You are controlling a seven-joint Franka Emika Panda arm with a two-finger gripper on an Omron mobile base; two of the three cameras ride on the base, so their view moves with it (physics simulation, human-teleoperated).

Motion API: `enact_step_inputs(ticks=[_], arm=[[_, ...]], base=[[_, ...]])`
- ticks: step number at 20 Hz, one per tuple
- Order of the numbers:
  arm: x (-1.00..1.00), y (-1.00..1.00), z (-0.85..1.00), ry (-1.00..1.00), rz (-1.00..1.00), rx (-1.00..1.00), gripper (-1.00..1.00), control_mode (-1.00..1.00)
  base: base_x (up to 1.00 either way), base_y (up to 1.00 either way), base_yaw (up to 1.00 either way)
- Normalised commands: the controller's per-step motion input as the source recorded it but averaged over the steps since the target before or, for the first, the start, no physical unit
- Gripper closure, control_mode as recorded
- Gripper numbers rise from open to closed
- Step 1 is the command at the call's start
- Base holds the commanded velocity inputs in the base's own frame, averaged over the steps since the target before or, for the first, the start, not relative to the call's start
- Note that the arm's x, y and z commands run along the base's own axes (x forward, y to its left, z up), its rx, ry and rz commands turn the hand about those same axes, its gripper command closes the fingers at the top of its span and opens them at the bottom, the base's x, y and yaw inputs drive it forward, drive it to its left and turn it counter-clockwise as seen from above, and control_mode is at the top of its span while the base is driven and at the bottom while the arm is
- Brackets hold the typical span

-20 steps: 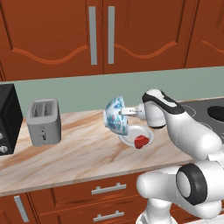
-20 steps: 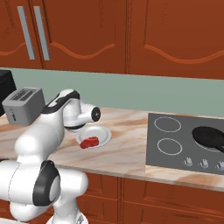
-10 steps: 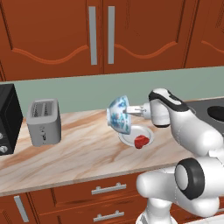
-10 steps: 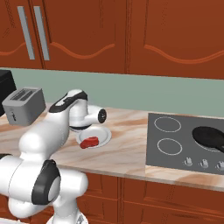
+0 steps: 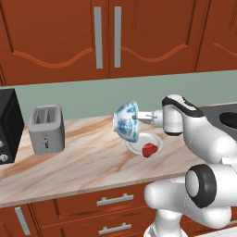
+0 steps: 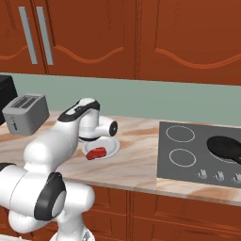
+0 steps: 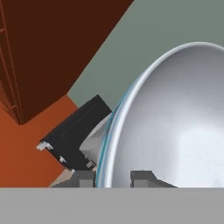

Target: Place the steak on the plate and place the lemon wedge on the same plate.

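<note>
A: Pincer (image 5: 137, 117) status?

B: Pinching the rim of a bowl (image 5: 127, 121), one fingertip (image 7: 85, 178) outside the wall, the other inside. Bowl lifted off the worktop (image 5: 88, 157), tipped on its side, open face toward the arm, blue-patterned outside facing the toaster (image 5: 46, 128).

A: Where relative to the plate (image 5: 137, 147)?

B: Bowl above the plate's toaster-side edge, not touching it. Hand level, reaching sideways over the plate.

A: Steak (image 5: 149, 149)?

B: Flat on the plate, red, at the edge nearest the worktop front. Confirmed in the right base view: steak (image 6: 96, 153) on plate (image 6: 109, 149), just beside the arm's wrist.

A: Lemon wedge?

B: Cannot tell. Bowl inside (image 7: 175, 122) looks pale grey and smooth in the hand view, nothing yellow visible there.

A: Other landmarks?

B: Toaster well apart from the plate, toward the black microwave (image 5: 9, 125). Hob (image 6: 200, 153) on the plate's other side, dark pan (image 6: 226, 147) on it. Microwave (image 7: 76, 133) and toaster edge past the bowl rim in the hand view.
</note>
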Motion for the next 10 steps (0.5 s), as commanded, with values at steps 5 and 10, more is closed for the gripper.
enact_step_inputs(ticks=[5, 10], arm=[[0.0, -0.05, 0.12, 0.0, 0.0, 0.03, 1.0, -1.0], [-0.02, -0.21, 0.08, 0.0, -0.03, 0.0, 1.0, -1.0]], base=[[0.0, 0.0, 0.0], [0.0, 0.0, 0.0]])
